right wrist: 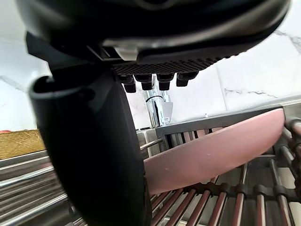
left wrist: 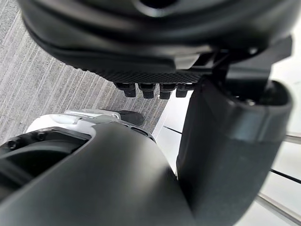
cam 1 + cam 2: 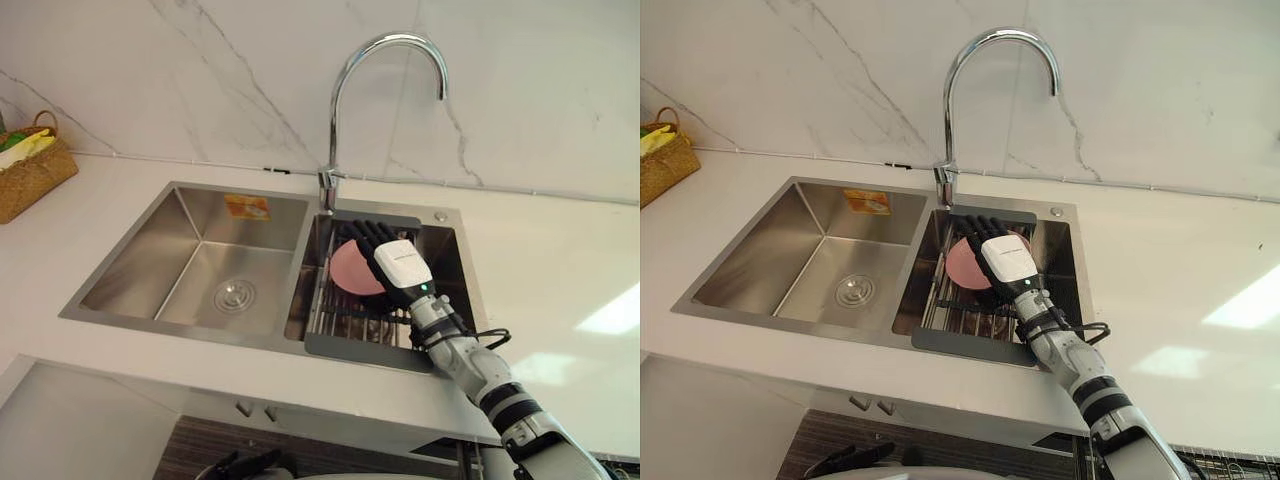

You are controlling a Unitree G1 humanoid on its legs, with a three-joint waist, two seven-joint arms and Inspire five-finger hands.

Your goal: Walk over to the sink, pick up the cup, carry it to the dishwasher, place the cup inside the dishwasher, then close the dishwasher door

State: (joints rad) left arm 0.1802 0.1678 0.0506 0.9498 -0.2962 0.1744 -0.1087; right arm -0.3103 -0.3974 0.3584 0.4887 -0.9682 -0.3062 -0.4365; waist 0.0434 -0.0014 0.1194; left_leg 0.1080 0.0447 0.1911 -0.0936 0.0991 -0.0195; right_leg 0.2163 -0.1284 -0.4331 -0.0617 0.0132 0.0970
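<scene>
A steel double sink (image 3: 150,250) is set into a white bench (image 3: 560,260), with a tall curved faucet (image 3: 345,90) rising at the back edge between the two basins. The left basin holds nothing but its drain. The right basin carries a slatted rack (image 3: 345,318), and on that rack, toward the back edge near the faucet's base, rests a pink dish (image 3: 348,272). It reads as a shallow round piece rather than a tall cup. It is tilted on the slats, with its broad face turned up and toward the robot. The right hand (image 3: 395,262) reaches in from the front right corner of the sink and hovers over the dish, fingers (image 3: 365,235) stretched out and loosely spread, holding nothing. The dish lies under the fingers and slightly to the hand's left. In the right wrist view its rim runs slantwise past the thumb, with a gap showing beneath the fingertips. Whether the thumb touches it cannot be told. The right hand is plainly the nearer one, so the grasp likely means lowering and closing across that tilted rim. The left hand (image 2: 155,37) hangs low over the floor, relaxed and empty. A woven basket (image 3: 30,170) sits at the bench's far left edge.
</scene>
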